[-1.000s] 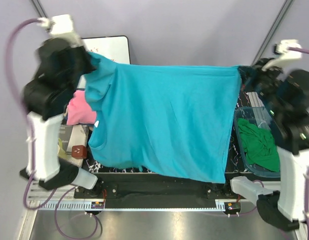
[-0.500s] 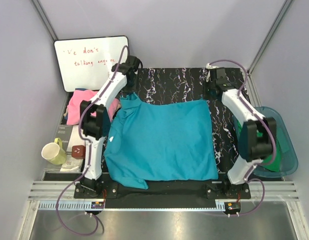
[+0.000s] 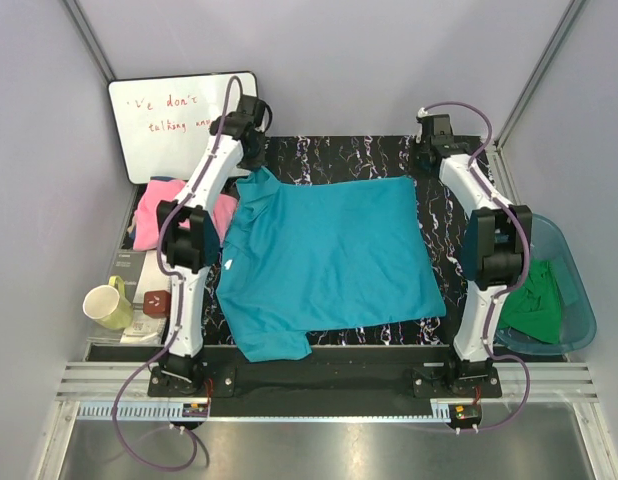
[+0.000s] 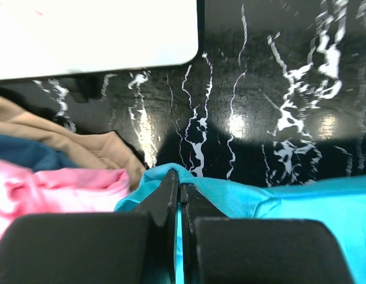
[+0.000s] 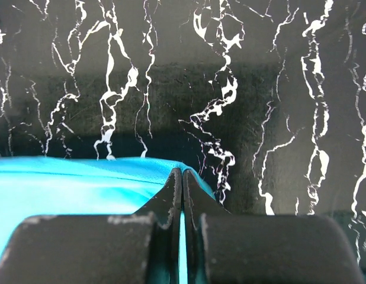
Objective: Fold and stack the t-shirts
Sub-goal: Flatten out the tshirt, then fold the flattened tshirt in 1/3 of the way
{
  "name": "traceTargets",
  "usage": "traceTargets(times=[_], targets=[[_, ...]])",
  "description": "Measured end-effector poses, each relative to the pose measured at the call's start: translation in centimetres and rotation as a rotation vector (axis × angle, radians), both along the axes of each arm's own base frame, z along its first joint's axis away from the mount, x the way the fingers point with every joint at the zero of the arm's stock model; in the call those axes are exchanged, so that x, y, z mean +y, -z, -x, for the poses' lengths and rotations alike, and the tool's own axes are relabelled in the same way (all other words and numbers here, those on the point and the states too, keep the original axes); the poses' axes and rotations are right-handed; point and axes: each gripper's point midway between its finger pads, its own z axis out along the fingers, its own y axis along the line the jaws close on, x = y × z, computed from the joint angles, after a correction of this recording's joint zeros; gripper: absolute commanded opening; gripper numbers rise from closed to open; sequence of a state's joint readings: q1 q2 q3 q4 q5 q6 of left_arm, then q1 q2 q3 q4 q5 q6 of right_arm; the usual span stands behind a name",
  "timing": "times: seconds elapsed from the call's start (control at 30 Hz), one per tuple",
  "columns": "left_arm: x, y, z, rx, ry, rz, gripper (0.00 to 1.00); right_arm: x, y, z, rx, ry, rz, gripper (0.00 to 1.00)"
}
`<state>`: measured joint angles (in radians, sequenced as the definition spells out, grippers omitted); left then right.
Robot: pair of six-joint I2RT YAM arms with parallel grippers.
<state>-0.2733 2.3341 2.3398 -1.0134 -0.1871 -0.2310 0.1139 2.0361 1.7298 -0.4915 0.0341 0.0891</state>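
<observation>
teal t-shirt (image 3: 329, 260) pulled further toward 12 o'clock vs 0.5 s ago, far edge held up off surface (image 3: 349, 160). left gripper (image 4: 179, 190) clamped on its 11 o'clock corner, right gripper (image 5: 182, 177) on the 1 o'clock corner.

— Where is the spread t-shirt (image 3: 324, 260)?
— Partly on the mat (image 3: 449, 270), its far edge held up, mid-table, between the two arms. The left gripper (image 4: 179, 189) pinches its far left corner and the right gripper (image 5: 182, 180) pinches its far right corner.
— What lies left of it?
— A pile of t-shirts (image 3: 149, 215), just off the mat's left edge. The whiteboard (image 3: 169, 120) is behind the pile and the mug (image 3: 109, 305) is in front of it.
— And right?
— The tub (image 3: 579, 300), beyond the right arm, with another t-shirt (image 3: 534, 305) in it.
</observation>
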Motion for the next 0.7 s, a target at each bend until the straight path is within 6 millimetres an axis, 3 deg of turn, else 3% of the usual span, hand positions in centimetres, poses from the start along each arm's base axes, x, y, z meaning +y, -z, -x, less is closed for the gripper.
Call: traceTargets(times=[0.2, 0.3, 0.4, 0.57, 0.7], targets=[[0.4, -6.3, 0.8, -0.121, 0.019, 0.024, 0.00, -0.4, -2.5, 0.8, -0.023, 0.009, 0.002, 0.00], [0.6, -7.1, 2.0, -0.125, 0.025, 0.035, 0.00, -0.2, -3.0, 1.6, -0.004, 0.007, -0.009, 0.00], [1.0, -5.7, 4.2, -0.065, 0.028, 0.029, 0.00, 0.1, -2.4, 3.4, 0.036, 0.009, -0.042, 0.00], [2.0, -1.1, 8.8, 0.115, 0.029, -0.013, 0.00, 0.8, 0.3, 8.1, 0.179, 0.031, -0.111, 0.00], [2.8, 0.8, 11.8, 0.230, 0.021, -0.041, 0.00, 1.2, 2.3, 10.8, 0.293, 0.051, -0.143, 0.00]])
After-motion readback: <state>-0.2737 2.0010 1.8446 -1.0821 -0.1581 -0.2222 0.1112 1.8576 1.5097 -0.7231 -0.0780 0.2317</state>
